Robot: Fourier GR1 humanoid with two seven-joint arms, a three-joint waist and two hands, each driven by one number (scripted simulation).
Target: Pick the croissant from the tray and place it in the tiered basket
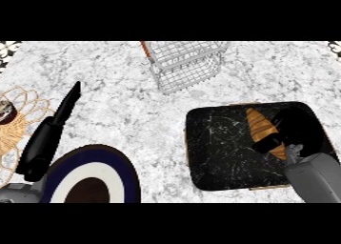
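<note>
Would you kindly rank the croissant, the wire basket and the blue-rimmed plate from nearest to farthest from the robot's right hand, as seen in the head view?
1. Croissant: on the black tray, under the right hand, touching it.
2. Wire basket: at the counter's far edge, up and left of the hand.
3. Blue-rimmed plate: lower left, near the other forearm.

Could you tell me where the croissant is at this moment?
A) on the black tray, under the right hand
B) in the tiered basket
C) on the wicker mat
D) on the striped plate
A: the croissant lies on the black tray, with the right hand curled over it.
</note>
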